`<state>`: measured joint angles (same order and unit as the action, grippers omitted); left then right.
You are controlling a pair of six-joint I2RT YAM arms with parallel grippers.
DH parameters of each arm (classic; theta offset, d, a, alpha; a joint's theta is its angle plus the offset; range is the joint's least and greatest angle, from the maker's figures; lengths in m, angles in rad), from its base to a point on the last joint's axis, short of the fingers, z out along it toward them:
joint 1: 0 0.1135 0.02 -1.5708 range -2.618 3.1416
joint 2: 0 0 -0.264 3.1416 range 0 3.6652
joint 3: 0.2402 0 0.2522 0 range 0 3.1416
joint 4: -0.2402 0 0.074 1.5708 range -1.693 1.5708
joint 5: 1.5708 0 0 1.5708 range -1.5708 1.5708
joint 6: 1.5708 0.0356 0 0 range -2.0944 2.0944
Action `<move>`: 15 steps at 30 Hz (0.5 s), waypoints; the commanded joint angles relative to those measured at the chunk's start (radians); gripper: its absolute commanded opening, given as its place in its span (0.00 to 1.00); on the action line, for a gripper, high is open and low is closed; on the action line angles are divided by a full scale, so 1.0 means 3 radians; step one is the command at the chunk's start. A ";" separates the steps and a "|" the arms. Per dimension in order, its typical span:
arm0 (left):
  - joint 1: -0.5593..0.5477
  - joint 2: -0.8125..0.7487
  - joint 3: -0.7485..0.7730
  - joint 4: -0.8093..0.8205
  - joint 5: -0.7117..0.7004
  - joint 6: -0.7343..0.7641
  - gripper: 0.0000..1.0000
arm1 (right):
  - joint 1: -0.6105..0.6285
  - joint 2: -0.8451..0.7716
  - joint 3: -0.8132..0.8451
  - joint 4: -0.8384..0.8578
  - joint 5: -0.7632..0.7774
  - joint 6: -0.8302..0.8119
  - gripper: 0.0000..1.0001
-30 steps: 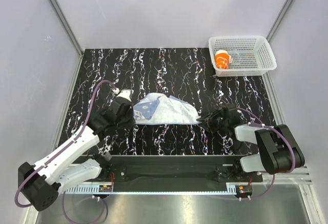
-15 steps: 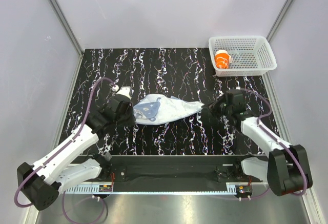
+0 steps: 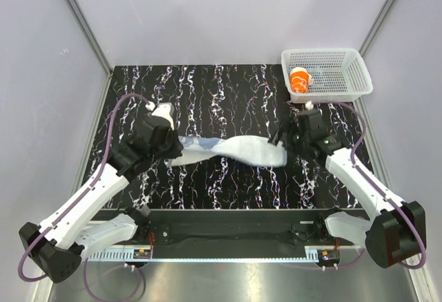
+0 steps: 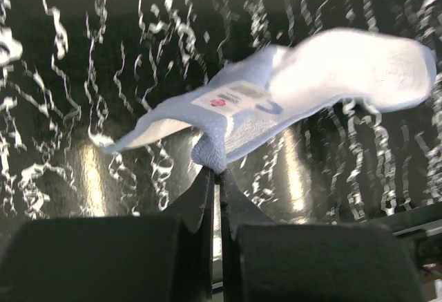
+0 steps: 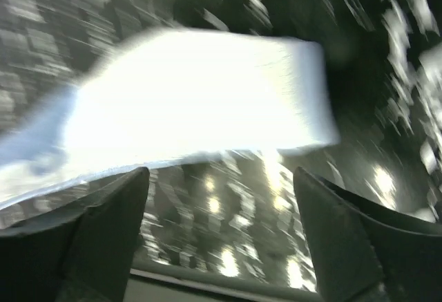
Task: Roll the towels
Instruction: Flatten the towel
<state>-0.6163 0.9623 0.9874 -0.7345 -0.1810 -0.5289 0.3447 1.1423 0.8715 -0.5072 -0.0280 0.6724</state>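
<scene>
Item: pale blue-grey cloth towel, white on its reverse, a printed label near one end.
Position: mid-bench, held up above the black white-veined bench, pulled out into a long strip with a slight twist at its middle.
Long axis: left to right across the bench, spanning the gap between the two arms.
Left tool: fingers closed together, pinching a bunched fold at the strip's left end; the left wrist view shows the cloth rising from the fingertips.
Right tool: fingers spread wide, nothing between them; the right wrist view is blurred but shows the white end of the strip just ahead of the gap.
Key relation: the free right end lies directly in front of the right tool, towards the left arm. The right arm is the nearer one to that end, while the left arm anchors the far end.
Contact at right end: cannot tell whether the cloth touches the right tool.
Second item: bright orange cloth towel with a white print, rolled up, in the left end of the white plastic mesh basket at the far right corner.
Progress, judged: one towel rolled and stowed; the blue-grey one is stretched out but not yet rolled.
Next move, judged: a roll would have to run along the long axis from one end, which calls for the strip flat and untwisted.
Risk, judged: the twist could skew the roll.
</scene>
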 commanded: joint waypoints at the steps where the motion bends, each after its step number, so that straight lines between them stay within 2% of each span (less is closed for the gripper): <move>1: 0.0019 -0.0139 -0.0244 0.0025 0.0077 -0.0083 0.00 | 0.0007 -0.0187 -0.0424 -0.0115 0.0104 0.0217 0.94; 4: 0.0019 -0.0226 -0.0407 0.0004 0.0087 -0.0119 0.00 | 0.0002 -0.0218 -0.0629 -0.0012 0.0001 0.0402 1.00; 9: 0.0024 -0.0303 -0.0535 -0.0011 0.0072 -0.0119 0.00 | -0.0004 -0.0086 -0.0747 0.0105 -0.0055 0.0586 0.99; 15: 0.0024 -0.0319 -0.0581 0.0009 0.0077 -0.0114 0.00 | -0.0004 0.0216 -0.0957 0.0458 -0.0152 0.0714 0.79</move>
<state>-0.6140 0.8799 0.8181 -0.7658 -0.1711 -0.5587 0.3458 1.1732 0.6071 -0.4374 -0.0521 0.8467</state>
